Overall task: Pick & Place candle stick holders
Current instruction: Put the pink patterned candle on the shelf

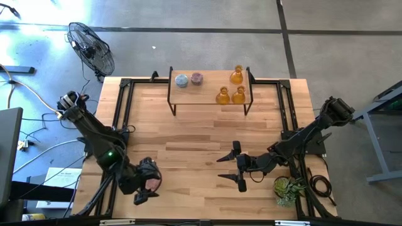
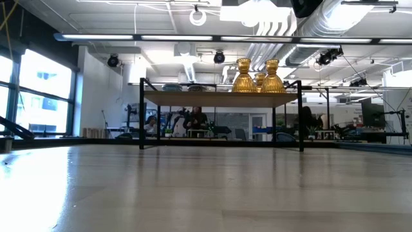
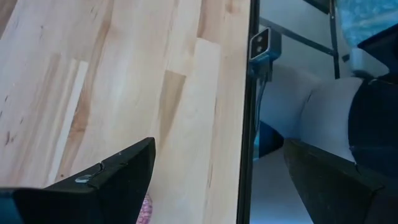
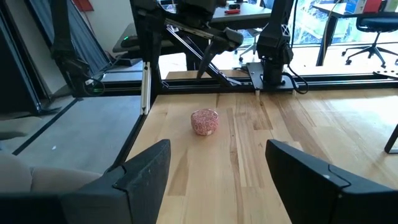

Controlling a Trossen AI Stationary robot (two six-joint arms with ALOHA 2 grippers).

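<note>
- Where the table's near-left corner lies, we see the left gripper (image 1: 146, 188) spread wide above a pink holder (image 4: 204, 121), gripping nothing.
- We see the right gripper (image 1: 233, 166) agape, empty, mid-table.
- Five holders stand on the shelf (image 1: 210, 94).

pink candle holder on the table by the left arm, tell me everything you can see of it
The pink candle holder is a squat, round, speckled piece that looks like glass, with a darker opening on top. It sits upright on the bare wooden table, near the front left corner, alone and away from the shelf with the others. The left claw is right over it with fingers spread, hiding part of it from above; the right wrist view shows nothing touching it.
</note>
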